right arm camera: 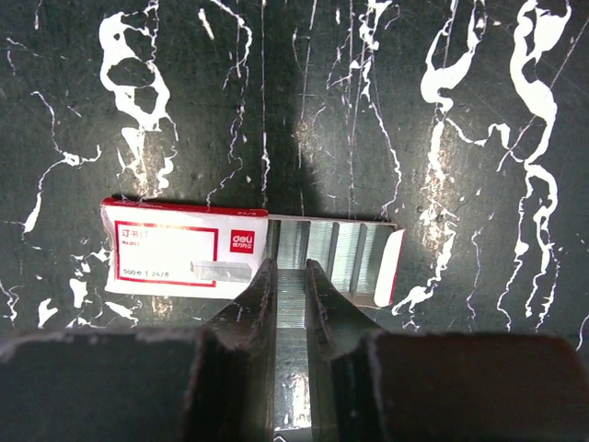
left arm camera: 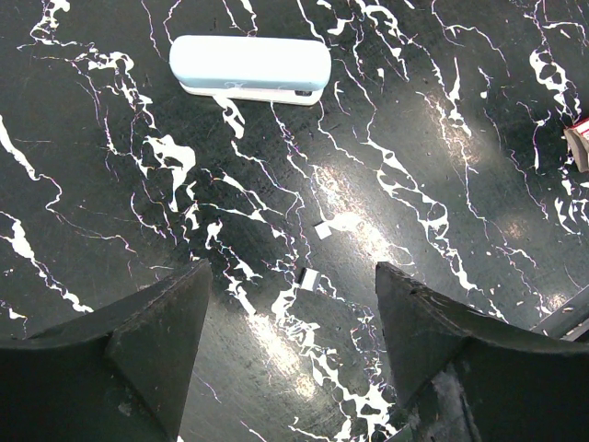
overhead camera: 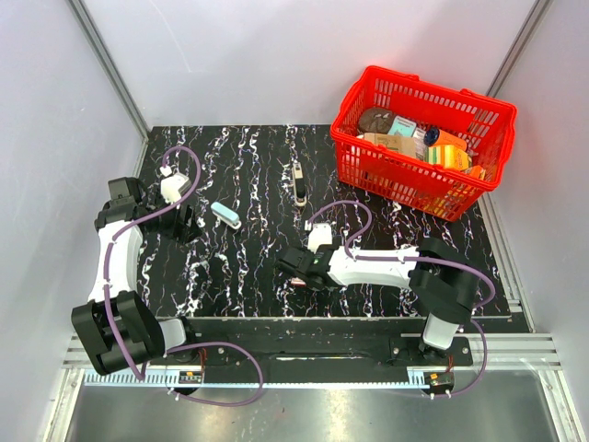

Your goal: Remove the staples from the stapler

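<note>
- The right gripper (right arm camera: pixel 290 267) is hanging low over the black marbled table (overhead camera: pixel 248 276), in the near middle part.
- Its fingers are pressed almost together and are pinching a thin silver strip of staples (right arm camera: pixel 290 313).
- The fingertips are reaching just over the near edge of a small red and white box (right arm camera: pixel 175 253). The box is lying flat, with its tray slid out to the side and rows of staples showing in it.
- The left gripper (left arm camera: pixel 293 269) is hovering above the left part of the table. Its fingers are spread wide and are holding nothing.
- The light blue stapler (left arm camera: pixel 250 69) is lying flat on the table, beyond the left fingers and apart from them.
- A long black and beige thing (overhead camera: pixel 299 184) is lying farther back.
- A red basket (overhead camera: pixel 396 175) full of goods is standing at the far right corner.
</note>
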